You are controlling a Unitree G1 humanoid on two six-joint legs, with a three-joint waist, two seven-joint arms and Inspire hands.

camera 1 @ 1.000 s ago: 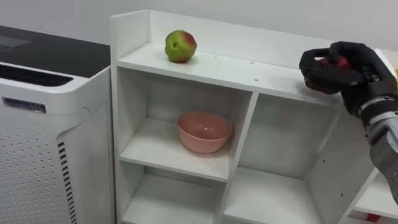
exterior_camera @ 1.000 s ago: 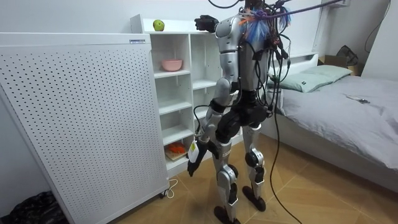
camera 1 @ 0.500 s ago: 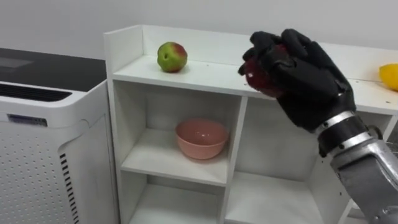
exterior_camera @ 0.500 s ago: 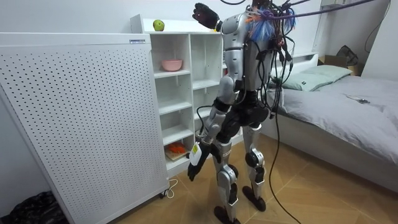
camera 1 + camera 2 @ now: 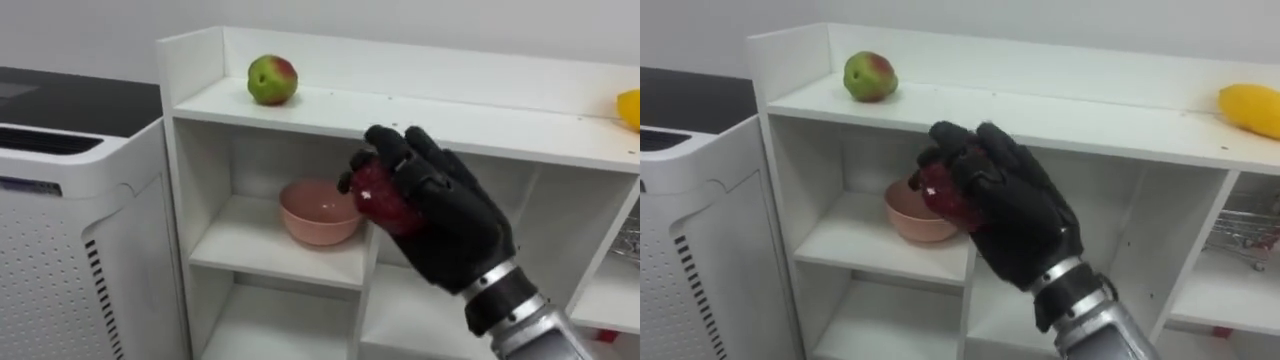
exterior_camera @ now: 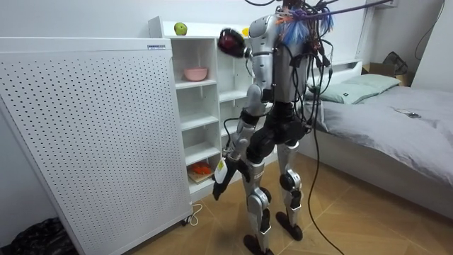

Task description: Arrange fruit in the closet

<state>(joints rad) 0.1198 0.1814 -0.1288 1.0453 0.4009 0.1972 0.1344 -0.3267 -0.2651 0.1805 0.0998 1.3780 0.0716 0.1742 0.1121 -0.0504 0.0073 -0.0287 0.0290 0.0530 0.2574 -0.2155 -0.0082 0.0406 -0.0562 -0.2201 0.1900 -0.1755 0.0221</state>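
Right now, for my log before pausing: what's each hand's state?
Left hand: cannot be told.
Right hand: closed on a red fruit.

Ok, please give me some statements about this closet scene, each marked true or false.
1. The right hand holds a red fruit before the closet. True.
2. The pink bowl stands on top of the closet. False: it stands in the upper left compartment.
3. The green-red apple lies in the bowl. False: it lies on the closet's top, at the left end.
4. A yellow fruit lies at the right end of the closet's top. True.
5. The left hand hangs low beside the body. True.
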